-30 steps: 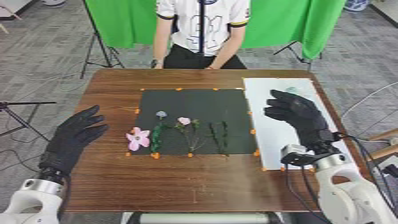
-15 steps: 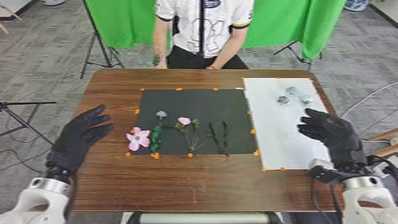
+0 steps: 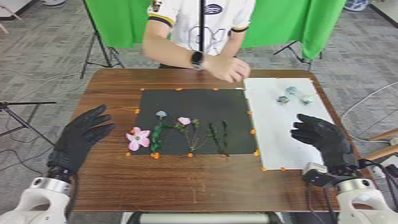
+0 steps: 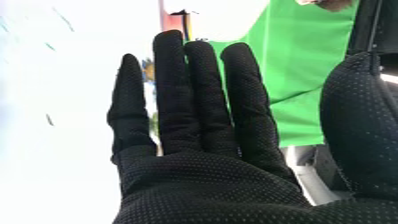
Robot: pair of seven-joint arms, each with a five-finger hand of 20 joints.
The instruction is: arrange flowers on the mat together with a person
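Note:
My right hand (image 3: 318, 136) is over the right edge of the white mat (image 3: 277, 127), its fingers relaxed and holding nothing; in the right wrist view the same hand (image 4: 213, 175) has straight fingers. My left hand (image 3: 84, 131) hovers open over the table's left side. On the black mat (image 3: 185, 120) lie a pink flower (image 3: 138, 139), a green sprig with a blue bloom (image 3: 161, 115), a stem with a pale pink bloom (image 3: 185, 121), and dark green stems (image 3: 222, 137). Several small pale blue flowers (image 3: 291, 91) rest on the white mat's far part.
A person's hand (image 3: 227, 67) reaches over the far table edge near the mats' adjoining corners. Orange pieces (image 3: 155, 155) run along the mats' edges. The brown table (image 3: 191, 185) extends toward me in front of the mats.
The person's arm has risen and come forward over the far edge. My right hand has drawn back from the white mat's far part, uncovering the pale blue flowers. My left hand barely moved.

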